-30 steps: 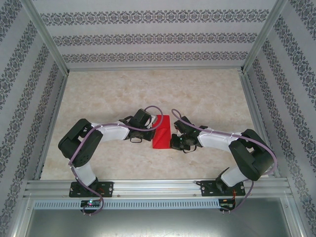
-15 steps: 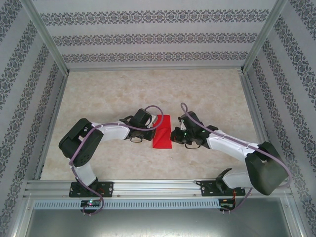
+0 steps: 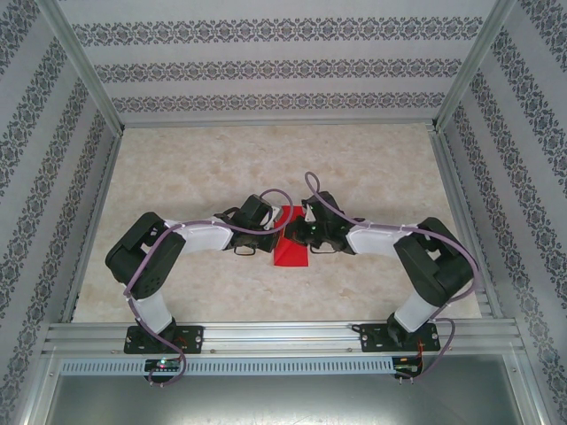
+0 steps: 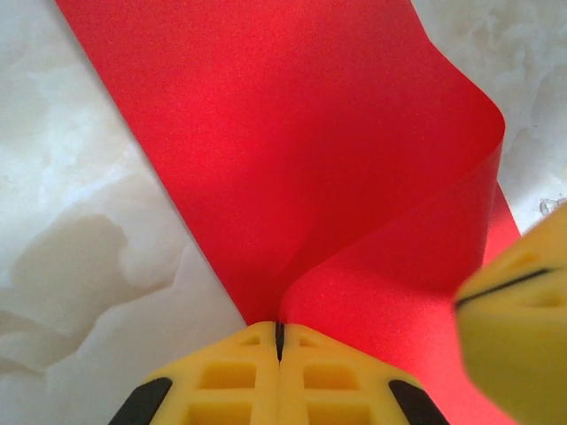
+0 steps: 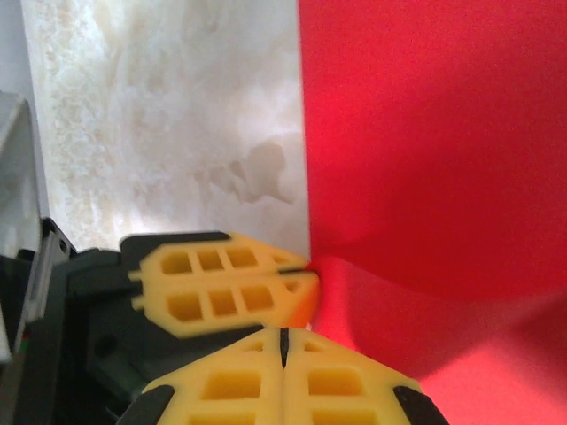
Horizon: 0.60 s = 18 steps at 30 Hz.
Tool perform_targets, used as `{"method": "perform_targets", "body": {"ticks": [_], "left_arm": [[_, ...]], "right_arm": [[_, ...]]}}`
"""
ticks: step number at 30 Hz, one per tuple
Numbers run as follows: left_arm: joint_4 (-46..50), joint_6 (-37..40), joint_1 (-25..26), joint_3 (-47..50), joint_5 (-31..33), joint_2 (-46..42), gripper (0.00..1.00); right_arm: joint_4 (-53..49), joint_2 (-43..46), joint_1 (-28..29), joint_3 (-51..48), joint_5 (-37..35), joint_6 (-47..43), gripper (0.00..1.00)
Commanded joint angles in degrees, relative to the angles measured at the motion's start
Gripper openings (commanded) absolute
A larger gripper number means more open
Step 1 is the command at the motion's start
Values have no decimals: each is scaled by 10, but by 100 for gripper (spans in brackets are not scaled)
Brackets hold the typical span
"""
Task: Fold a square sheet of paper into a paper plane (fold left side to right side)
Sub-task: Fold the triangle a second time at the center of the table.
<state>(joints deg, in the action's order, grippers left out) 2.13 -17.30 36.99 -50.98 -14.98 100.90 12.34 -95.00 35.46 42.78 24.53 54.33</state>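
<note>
1. Two grippers meet at mid-table. The left gripper (image 3: 271,235) and the right gripper (image 3: 299,234) face each other tip to tip over the sheet (image 3: 291,252). The sheet lies on the table (image 3: 266,168) between them.
2. The left jaws are nearly closed. In the left wrist view two red layers run together into the seam of its fingertips, so I judge it has the sheet's edge pinched there.
3. From that pinch one layer lies flat on the table. The other rises and curls over in a soft, rounded bend, not a crease.
4. The right jaws are closed, with their tips raised above the sheet, right beside the left fingers (image 5: 221,288). I cannot tell whether any paper sits between them.
5. Handling, as I judge it: the sheet is very light, thin and limp. It bows under its own weight and will spring open unless pressed flat. It should slide easily on the smooth table, and it would crumple or tear under a hard tug.
6. The best hold is a shallow pinch at an edge or corner, as the left has. The other tip should pin the lower layer so it can't drift while the flap is carried across.
7. The left-to-right fold looks under way, not finished: the bend is open and needs flattening.
</note>
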Motion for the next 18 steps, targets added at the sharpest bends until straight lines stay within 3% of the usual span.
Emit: {"method": "perform_targets", "body": {"ticks": [1, 18], "left_arm": [[18, 11, -6, -1, -3, 5, 0], [22, 13, -6, -3, 0, 5, 0]], "right_arm": [[25, -27, 7, 18, 12, 8, 0], [5, -43, 8, -25, -11, -9, 0]]}}
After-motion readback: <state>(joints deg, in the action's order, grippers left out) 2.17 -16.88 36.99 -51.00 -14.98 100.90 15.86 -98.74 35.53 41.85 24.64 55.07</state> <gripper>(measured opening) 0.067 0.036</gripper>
